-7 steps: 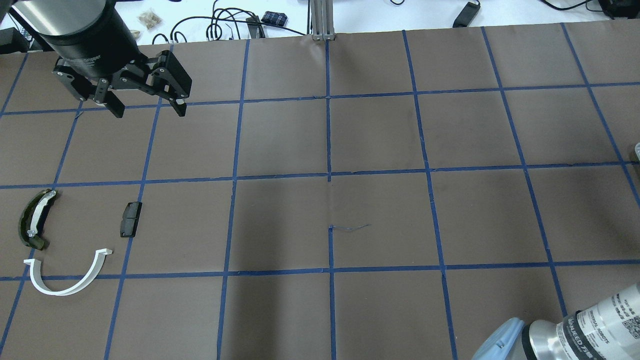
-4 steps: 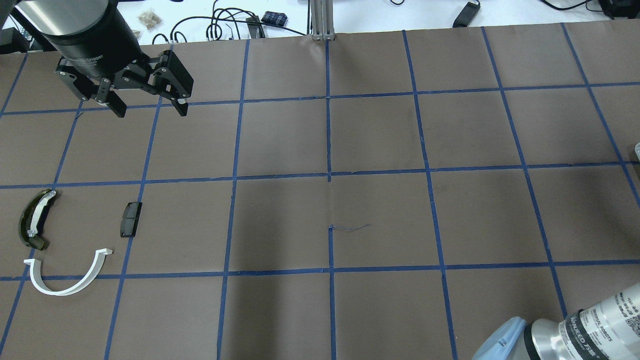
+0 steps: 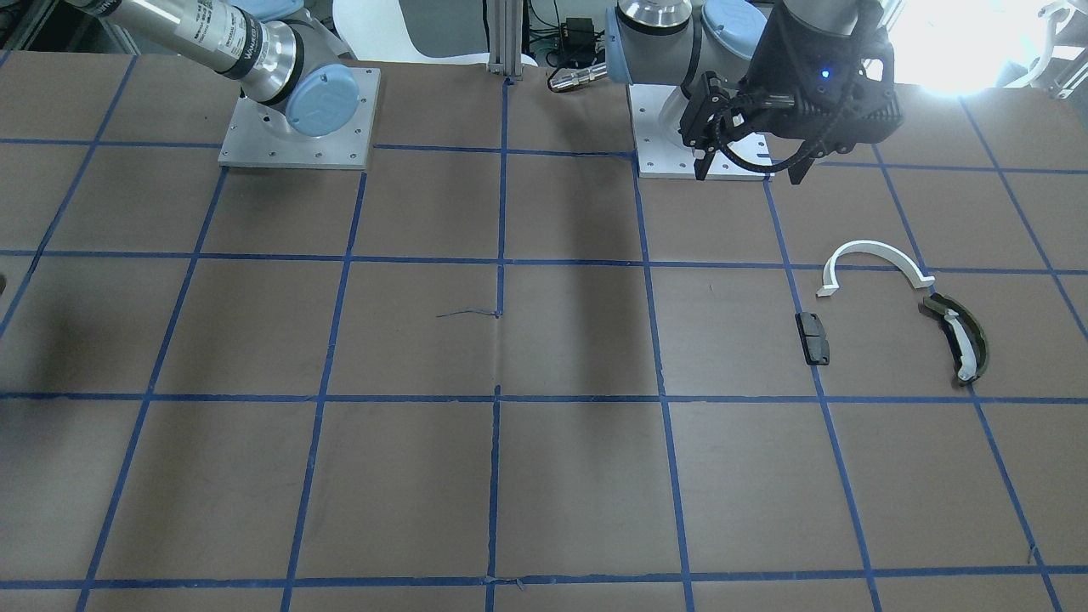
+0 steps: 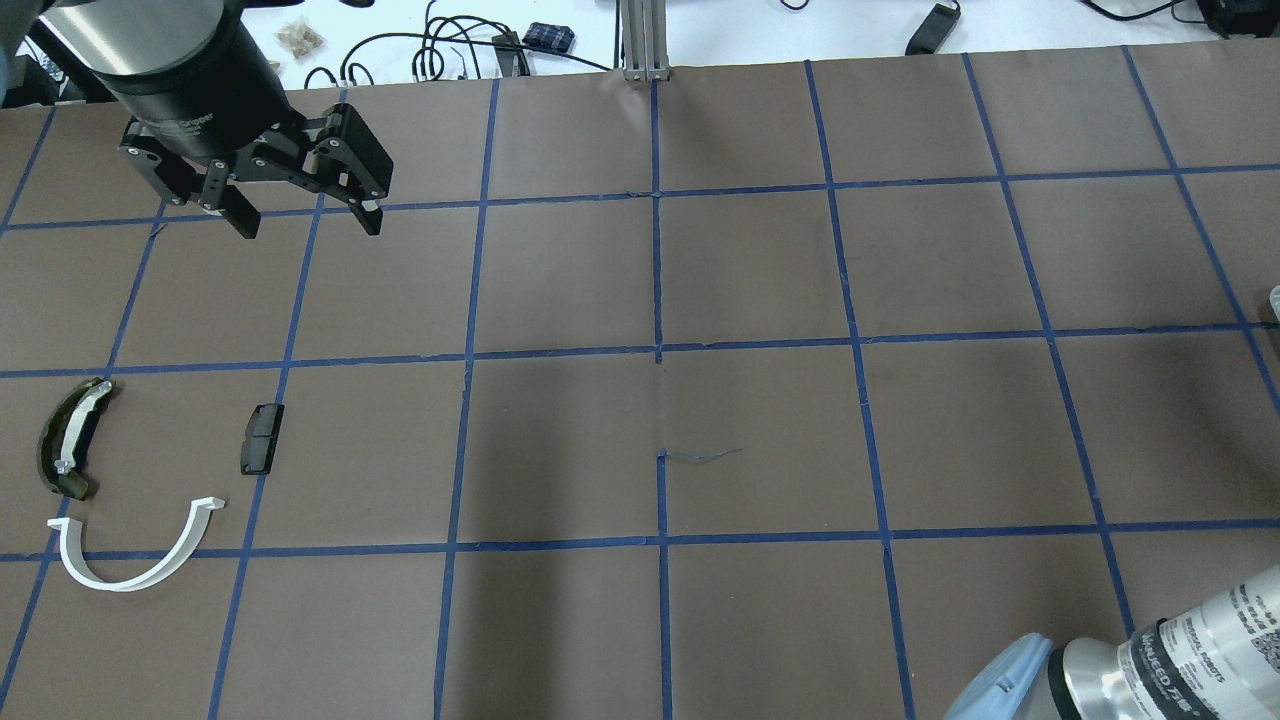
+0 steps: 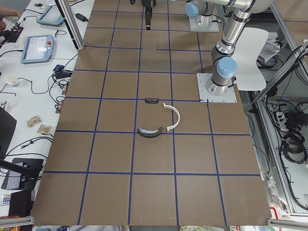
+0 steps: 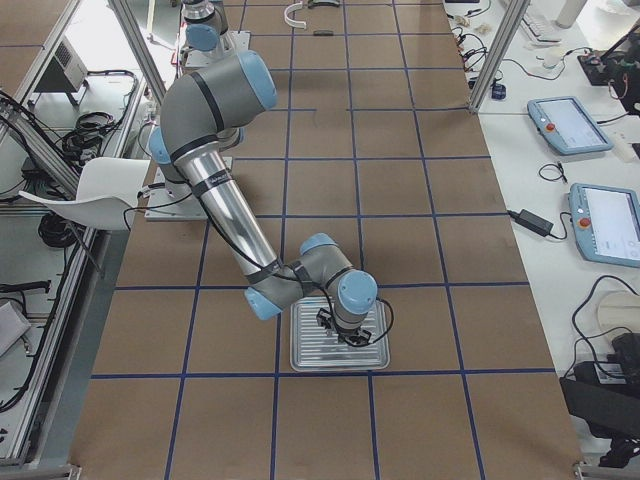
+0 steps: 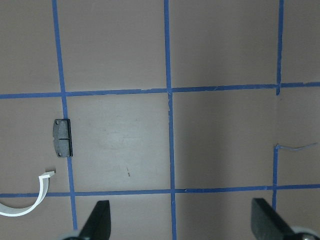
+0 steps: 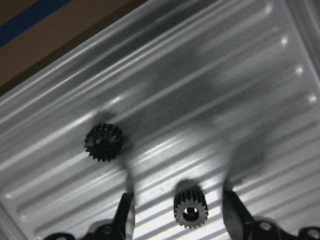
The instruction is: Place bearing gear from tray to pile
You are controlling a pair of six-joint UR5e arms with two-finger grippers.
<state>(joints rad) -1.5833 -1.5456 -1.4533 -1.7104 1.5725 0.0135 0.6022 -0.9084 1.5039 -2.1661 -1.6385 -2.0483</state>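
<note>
Right then, found the right gripper (image 8: 179, 202) low over the ribbed tray (image 8: 225, 75), spread open and holding nothing, with the bearing gear (image 8: 190, 210) lying flat between its fingers (image 8: 234, 212), touched by neither. Noted a second, darker gear (image 8: 103, 142) off to one side on the same tray, outside the grasp. Judged the step to be the pick: best to descend squarely, keep the gear centred, close gently across the teeth so as not to skid it along the ribs, then lift straight. Saw the left gripper (image 4: 300, 212) likewise open and empty above the table (image 4: 760, 280), near the pile (image 4: 170, 565) of white half-ring (image 4: 80, 572), black pad (image 4: 262, 438) and olive shoe (image 4: 52, 445), well apart from the tray
</note>
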